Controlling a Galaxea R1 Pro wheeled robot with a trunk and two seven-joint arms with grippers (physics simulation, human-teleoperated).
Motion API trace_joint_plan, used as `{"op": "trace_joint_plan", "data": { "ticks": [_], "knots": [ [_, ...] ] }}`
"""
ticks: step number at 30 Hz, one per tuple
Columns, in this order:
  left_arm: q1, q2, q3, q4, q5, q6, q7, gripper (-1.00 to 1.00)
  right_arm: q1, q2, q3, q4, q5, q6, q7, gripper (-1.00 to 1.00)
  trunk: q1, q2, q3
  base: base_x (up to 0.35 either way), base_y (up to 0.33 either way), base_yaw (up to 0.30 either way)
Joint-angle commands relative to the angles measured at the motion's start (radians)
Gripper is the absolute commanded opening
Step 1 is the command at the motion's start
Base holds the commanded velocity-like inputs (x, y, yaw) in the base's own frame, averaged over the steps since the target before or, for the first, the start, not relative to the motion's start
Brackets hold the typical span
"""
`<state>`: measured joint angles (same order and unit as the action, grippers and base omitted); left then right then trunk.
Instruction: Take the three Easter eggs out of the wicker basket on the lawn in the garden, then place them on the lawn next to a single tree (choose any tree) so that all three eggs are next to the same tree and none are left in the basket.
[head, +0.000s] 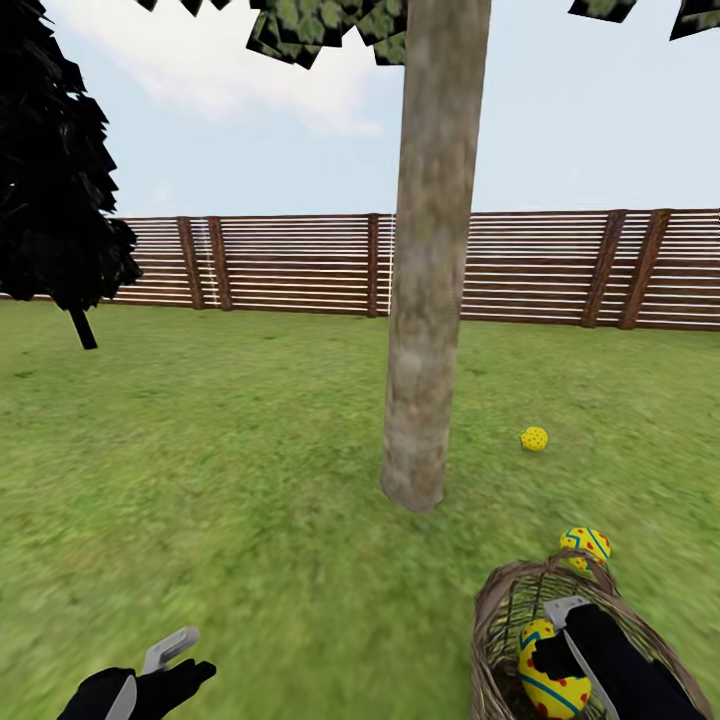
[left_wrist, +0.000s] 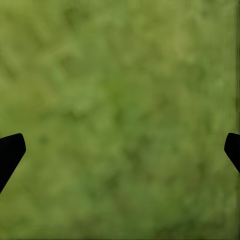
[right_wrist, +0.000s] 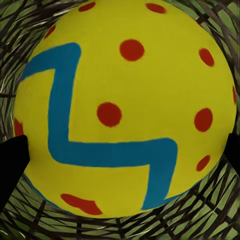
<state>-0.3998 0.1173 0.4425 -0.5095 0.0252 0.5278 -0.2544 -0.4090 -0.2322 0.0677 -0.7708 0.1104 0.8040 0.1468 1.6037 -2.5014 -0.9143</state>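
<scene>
My left wrist cam: blurred mottled lawn (left_wrist: 120, 100) across frame. Two black fingertips (left_wrist: 10, 150) of left gripper (left_wrist: 120, 150) at 9 and 3 o'clock edges, spread wide apart. Only grass between them; whether they touch it, I can't tell.

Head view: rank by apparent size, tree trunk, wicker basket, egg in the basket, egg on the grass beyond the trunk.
1. tree trunk
2. wicker basket
3. egg in the basket
4. egg on the grass

The two eggs may match; the far one just sits farther off.
</scene>
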Motion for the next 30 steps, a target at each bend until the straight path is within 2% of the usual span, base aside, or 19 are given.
{"op": "trace_joint_plan", "data": {
  "ticks": [1, 8, 22, 25, 30],
  "knots": [
    [-0.001, -0.001, 0.005, -0.001, 0.002, 0.008, -0.003, 1.0, -0.001, -0.001, 0.003, 0.0, 0.011, 0.004, 0.008, -1.0, -0.001, 0.0, 0.001, 0.0, 0.0, 0.0],
    [-0.001, -0.001, 0.005, -0.001, 0.002, 0.008, -0.003, 1.0, -0.001, -0.001, 0.003, 0.001, 0.008, 0.003, 0.008, -1.0, -0.004, 0.002, 0.018, 0.0, 0.0, 0.0],
    [-0.001, -0.002, 0.004, 0.002, 0.001, 0.008, -0.003, 1.0, 0.0, -0.002, 0.001, 0.001, 0.008, 0.003, 0.008, -1.0, -0.058, 0.1, 0.044, 0.0, 0.0, 0.0],
    [-0.001, -0.014, 0.004, 0.002, 0.0, 0.008, -0.003, 1.0, 0.0, -0.002, 0.001, 0.001, 0.008, 0.003, 0.008, -1.0, -0.069, 0.121, 0.053, 0.0, 0.0, 0.0],
    [0.0, -0.016, 0.004, 0.002, -0.001, 0.008, -0.003, 1.0, -0.001, -0.002, 0.001, 0.002, 0.008, 0.004, 0.008, -1.0, -0.089, 0.156, 0.069, -0.119, 0.0, 0.0]
  ]
}}
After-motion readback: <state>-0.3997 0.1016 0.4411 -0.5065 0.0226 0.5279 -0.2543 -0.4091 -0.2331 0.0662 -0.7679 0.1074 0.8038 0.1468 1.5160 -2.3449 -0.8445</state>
